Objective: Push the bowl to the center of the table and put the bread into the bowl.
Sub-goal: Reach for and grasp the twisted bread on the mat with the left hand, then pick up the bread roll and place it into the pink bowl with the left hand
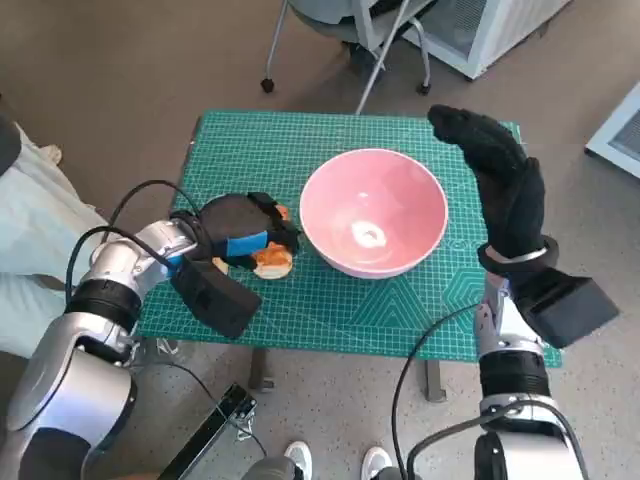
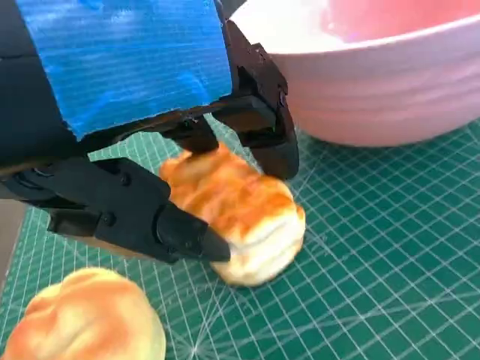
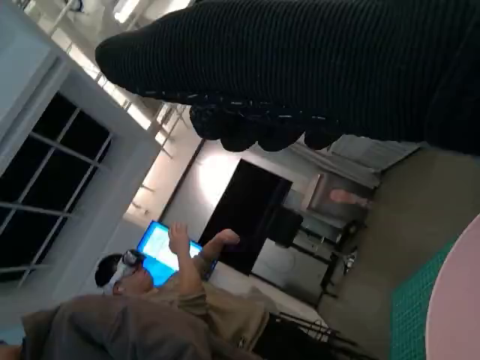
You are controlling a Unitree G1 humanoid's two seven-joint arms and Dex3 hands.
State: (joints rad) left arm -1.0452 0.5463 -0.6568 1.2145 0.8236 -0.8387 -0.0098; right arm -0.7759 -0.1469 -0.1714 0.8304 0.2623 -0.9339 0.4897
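The pink bowl (image 1: 373, 212) sits upright near the middle of the green cutting mat (image 1: 330, 310) that covers the small table, a little toward the right and far side of centre. Nothing lies inside it; only a bright glare shows on its floor.

To the left of the bowl, the left hand (image 1: 243, 236) is lowered onto the mat with its blue-taped back facing up. In the left wrist view its black fingers (image 2: 124, 210) close around a golden-brown piece of bread (image 2: 238, 214), 1 finger on the near side and others on the far side, so the hand is gripping the bread. The bread appears to rest on the mat, just beside the bowl's outer wall but not touching it. A 2nd bread roll (image 2: 82, 319) lies on the mat close by, apart from the fingers.

The right hand (image 1: 502, 180) in its black knitted glove is raised at the right of the bowl, fingers extended toward the far side and holding nothing; it does not touch the bowl.

In the right wrist view a person (image 3: 150, 307) sits in the background with 1 hand raised, near a lit blue screen (image 3: 161, 244).
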